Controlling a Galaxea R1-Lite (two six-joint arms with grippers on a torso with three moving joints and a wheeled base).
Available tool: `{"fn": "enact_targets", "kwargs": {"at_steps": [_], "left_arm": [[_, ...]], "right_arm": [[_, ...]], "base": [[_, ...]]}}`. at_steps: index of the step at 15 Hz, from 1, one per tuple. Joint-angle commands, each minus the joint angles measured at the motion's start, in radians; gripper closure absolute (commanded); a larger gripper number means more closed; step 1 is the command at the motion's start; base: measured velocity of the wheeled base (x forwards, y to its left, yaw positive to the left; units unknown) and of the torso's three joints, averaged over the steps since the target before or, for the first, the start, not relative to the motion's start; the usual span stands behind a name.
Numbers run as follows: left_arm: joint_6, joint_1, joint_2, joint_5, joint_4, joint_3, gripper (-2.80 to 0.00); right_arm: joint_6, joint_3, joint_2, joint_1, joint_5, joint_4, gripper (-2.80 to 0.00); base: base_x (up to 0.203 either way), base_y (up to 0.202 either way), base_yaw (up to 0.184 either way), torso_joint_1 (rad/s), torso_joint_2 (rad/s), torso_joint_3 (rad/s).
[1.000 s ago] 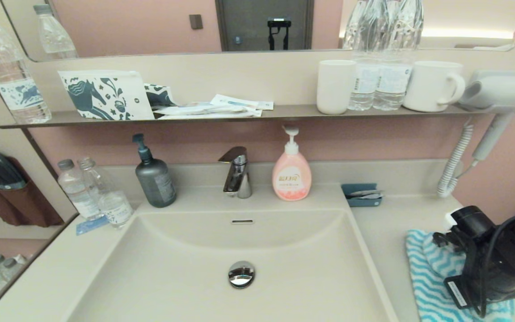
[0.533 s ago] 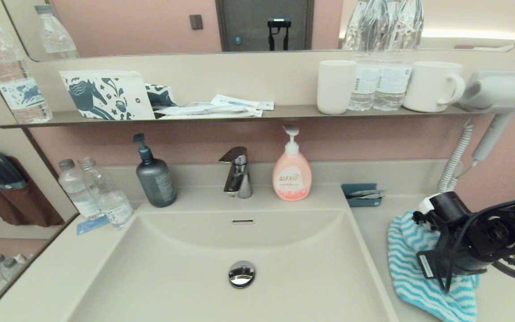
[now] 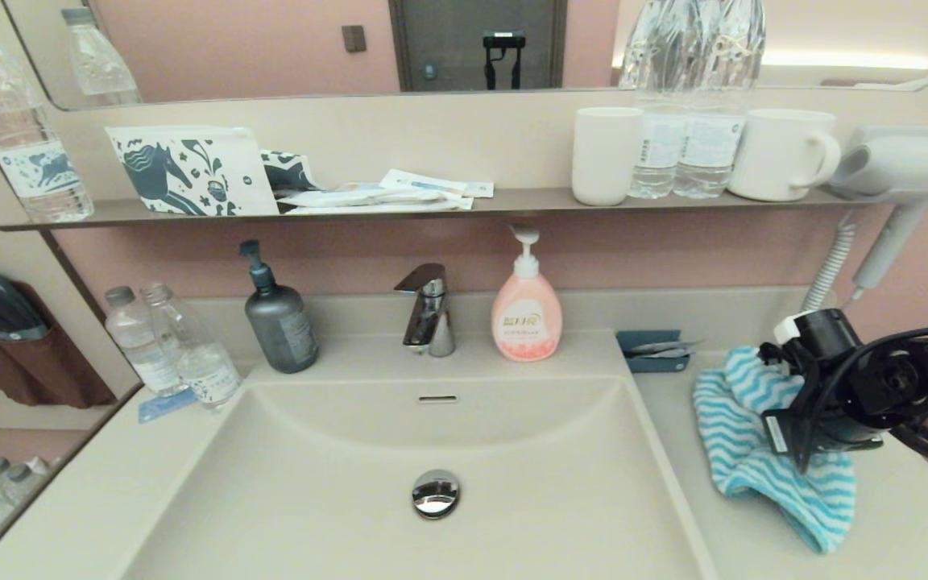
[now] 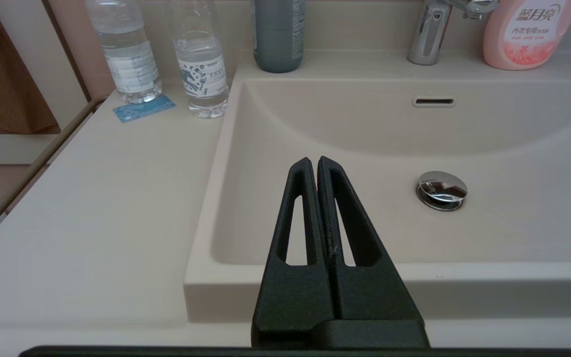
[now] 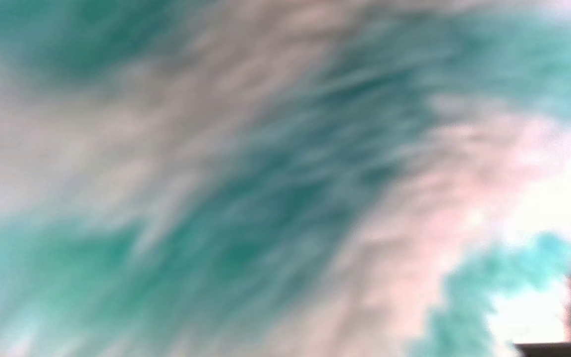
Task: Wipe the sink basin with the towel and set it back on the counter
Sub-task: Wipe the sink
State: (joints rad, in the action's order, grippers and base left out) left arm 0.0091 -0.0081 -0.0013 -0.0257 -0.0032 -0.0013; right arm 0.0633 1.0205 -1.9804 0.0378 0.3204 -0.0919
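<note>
Filling right wrist view: towel (image 5: 246, 208), unseen tool.

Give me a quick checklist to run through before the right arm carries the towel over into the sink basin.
1. Towel in the right gripper: ok; the fingers are hidden in the cloth, and the towel is bunched and partly lifted.
2. Towel clear of the counter: not ok; its lower end seems to rest there.
3. Path past the small blue tray: ok; the towel sits apart from it.
4. Sink basin free of objects: ok; only the drain plug shows.
5. Left gripper out of the way: ok; it is held shut back in front of the basin.
</note>
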Motion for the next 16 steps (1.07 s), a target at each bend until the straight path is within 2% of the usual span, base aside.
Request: {"fn": "enact_targets", "kwargs": {"at_steps": [1,3,6,10,13,16], "left_arm": [[0.0,0.0,0.001,0.0,0.0,0.0,0.0],[0.0,0.0,0.001,0.0,-0.001,0.0,0.0],[0.0,0.0,0.001,0.0,0.0,0.001,0.0],[0.0,-0.001,0.001,0.0,-0.001,0.0,0.0],[0.0,-0.001,0.001,0.0,0.0,0.001,0.0],[0.0,0.0,0.001,0.0,0.0,0.0,0.0]], "right_arm": [[-0.035,0.019,0.012,-0.04,0.028,-0.001,0.0],[-0.071,0.02,0.018,-0.073,0.06,-0.002,0.0],[-0.087,0.029,0.065,-0.108,0.059,-0.027,0.0],[-0.083,0.023,0.101,-0.081,0.066,-0.173,0.0],[0.004,-0.007,0.122,-0.016,0.058,-0.203,0.0],[0.044,-0.001,0.113,0.009,0.012,-0.118,0.0]], "base": [[0.0,0.0,0.0,0.0,0.0,0.0],[0.0,0.0,0.0,0.0,0.0,0.0],[0.0,0.0,0.0,0.0,0.0,0.0],[0.0,0.0,0.0,0.0,0.0,0.0],[0.0,0.0,0.0,0.0,0.0,0.0],[0.0,0.0,0.0,0.0,0.0,0.0]]}}
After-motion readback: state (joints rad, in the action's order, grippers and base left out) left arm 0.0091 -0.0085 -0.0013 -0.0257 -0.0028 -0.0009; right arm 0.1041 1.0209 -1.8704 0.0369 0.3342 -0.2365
